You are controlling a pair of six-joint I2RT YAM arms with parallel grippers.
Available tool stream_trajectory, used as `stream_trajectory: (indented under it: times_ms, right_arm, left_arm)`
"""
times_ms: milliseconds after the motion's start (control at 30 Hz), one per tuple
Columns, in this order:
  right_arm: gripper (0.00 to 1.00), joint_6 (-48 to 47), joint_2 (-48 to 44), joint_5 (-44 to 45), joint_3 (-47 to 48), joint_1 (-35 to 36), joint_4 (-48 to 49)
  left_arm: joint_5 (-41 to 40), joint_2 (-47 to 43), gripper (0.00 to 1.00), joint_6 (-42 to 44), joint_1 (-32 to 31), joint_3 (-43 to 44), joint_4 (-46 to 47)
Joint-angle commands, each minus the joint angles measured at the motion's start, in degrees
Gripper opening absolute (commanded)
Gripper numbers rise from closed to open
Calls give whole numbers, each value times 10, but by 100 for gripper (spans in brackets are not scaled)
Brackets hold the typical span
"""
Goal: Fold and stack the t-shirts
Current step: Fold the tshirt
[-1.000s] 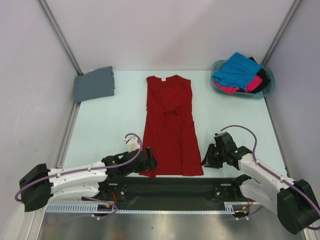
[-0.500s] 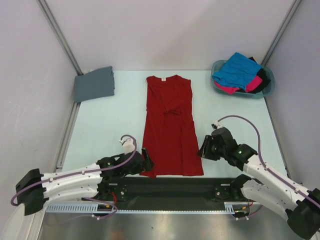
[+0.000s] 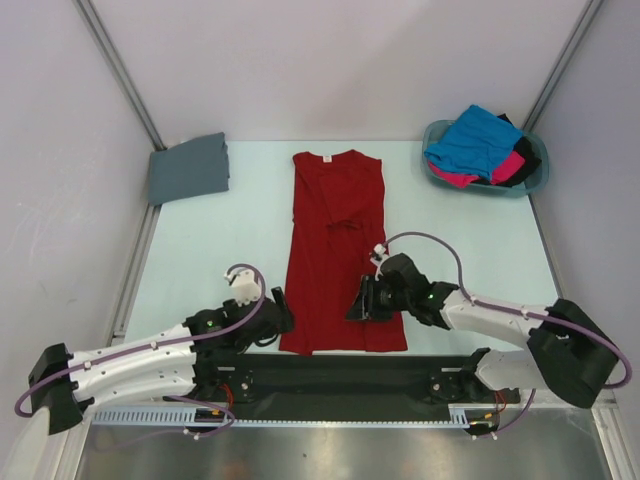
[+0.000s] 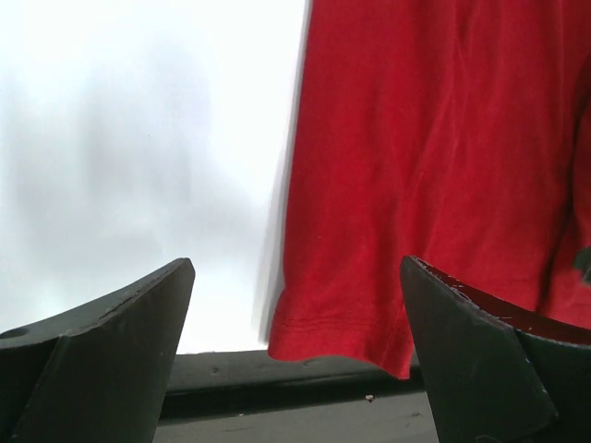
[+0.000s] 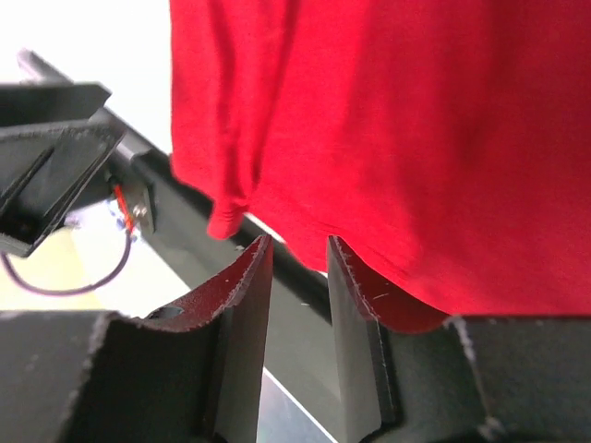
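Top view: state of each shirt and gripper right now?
Red t-shirt: spread flat, sides folded in.
Grey t-shirt: folded, far-left corner.
Blue t-shirt: crumpled, top of basket.
Pink t-shirt: crumpled in basket.
Black t-shirt: crumpled in basket.
Left gripper: fingers wide open, empty, by the red hem.
Right gripper: fingers narrowly apart, empty, over the red hem.
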Motion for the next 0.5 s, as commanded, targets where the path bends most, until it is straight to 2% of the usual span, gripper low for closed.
stream_trajectory:
  times_ms: [0, 467]
  right_arm:
    - [36, 33, 31, -35, 14, 26, 125]
    - [37, 64, 197, -45, 48, 98, 243]
  left_arm:
    - [-27, -4, 100, -8, 1, 23, -10]
    - [-42, -62, 100, -6, 1, 7, -20]
